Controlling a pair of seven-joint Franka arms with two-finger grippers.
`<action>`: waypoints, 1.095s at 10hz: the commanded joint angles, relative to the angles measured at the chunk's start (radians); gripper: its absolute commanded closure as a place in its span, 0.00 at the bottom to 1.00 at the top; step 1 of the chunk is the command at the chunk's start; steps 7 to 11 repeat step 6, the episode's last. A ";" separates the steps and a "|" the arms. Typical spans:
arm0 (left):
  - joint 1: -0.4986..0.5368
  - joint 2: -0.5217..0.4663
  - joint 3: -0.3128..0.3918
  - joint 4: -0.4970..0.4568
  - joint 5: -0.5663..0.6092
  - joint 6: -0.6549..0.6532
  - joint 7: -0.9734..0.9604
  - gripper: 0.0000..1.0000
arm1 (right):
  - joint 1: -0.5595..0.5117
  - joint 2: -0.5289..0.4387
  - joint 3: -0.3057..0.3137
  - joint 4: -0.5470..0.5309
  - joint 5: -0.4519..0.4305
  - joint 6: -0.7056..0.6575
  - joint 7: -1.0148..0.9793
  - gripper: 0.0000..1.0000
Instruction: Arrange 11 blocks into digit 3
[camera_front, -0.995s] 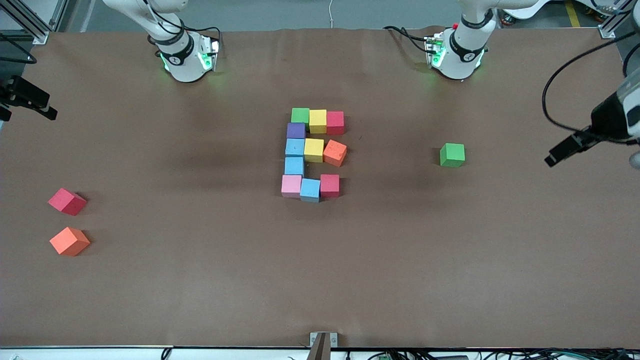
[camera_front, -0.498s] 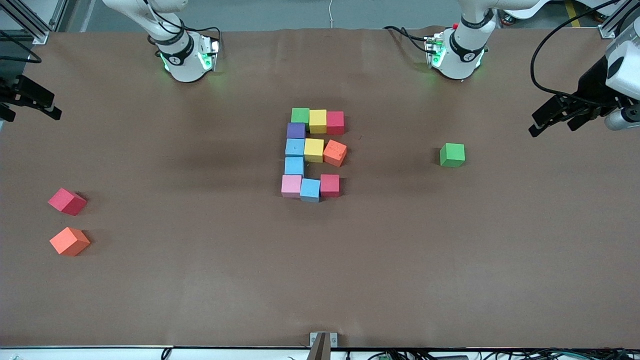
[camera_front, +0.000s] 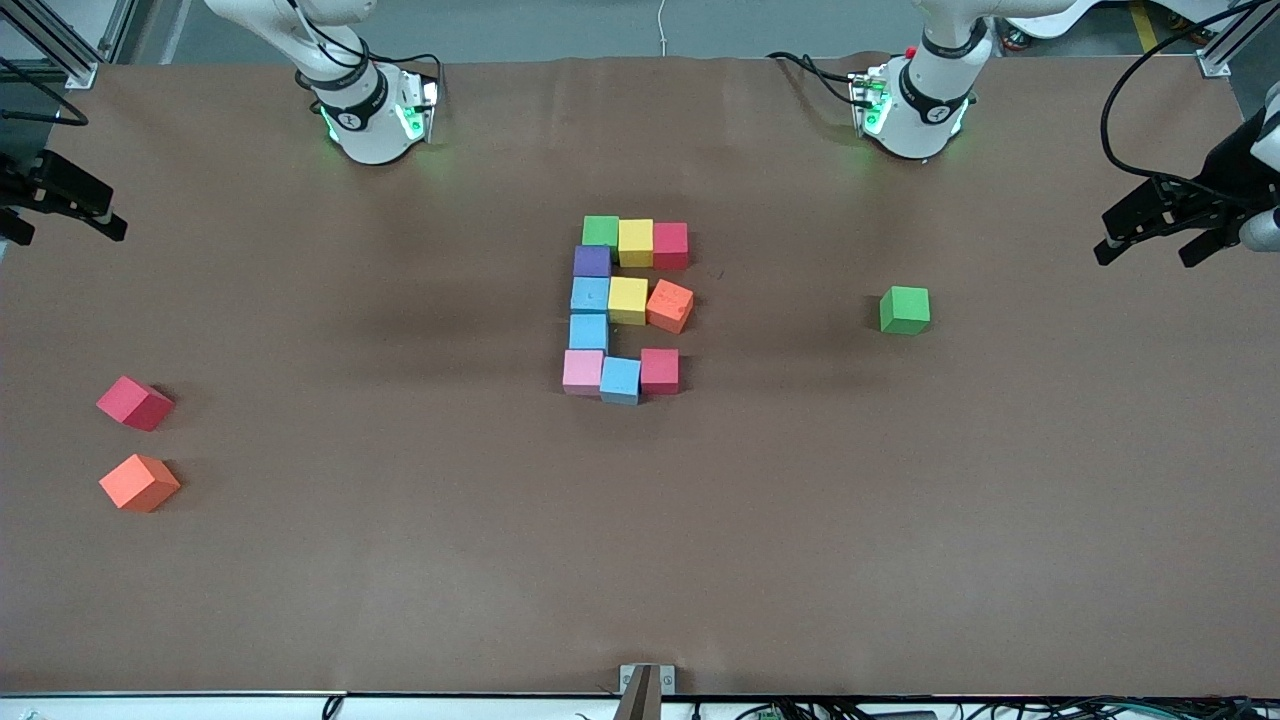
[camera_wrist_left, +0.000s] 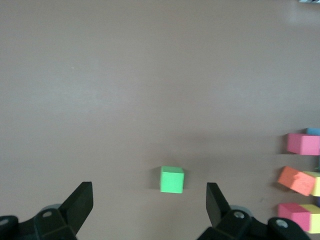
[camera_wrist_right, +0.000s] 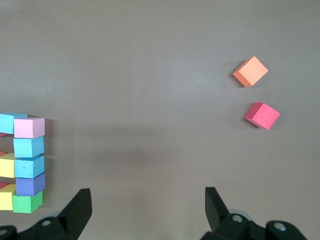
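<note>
The digit 3 is a figure of eleven touching cubes at the table's middle: three short rows joined by one column. Its orange cube sits slightly turned. One edge of the figure shows in the left wrist view, another in the right wrist view. My left gripper is open and empty over the left arm's end of the table. My right gripper is open and empty over the right arm's end.
A loose green cube lies between the figure and the left gripper, also in the left wrist view. A loose red cube and orange cube lie toward the right arm's end, also in the right wrist view.
My left gripper has swung away toward the left arm's end of the table and turned. The right gripper has shifted only slightly. No cube has moved.
</note>
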 joint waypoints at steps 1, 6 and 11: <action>0.012 0.025 -0.029 0.047 0.032 -0.028 0.029 0.00 | 0.000 -0.012 -0.001 -0.003 0.000 0.006 0.001 0.00; 0.011 -0.014 -0.037 0.021 0.084 -0.053 0.040 0.00 | 0.007 -0.010 0.000 -0.004 0.001 0.012 0.002 0.00; 0.011 -0.014 -0.037 0.021 0.084 -0.053 0.040 0.00 | 0.007 -0.010 0.000 -0.004 0.001 0.012 0.002 0.00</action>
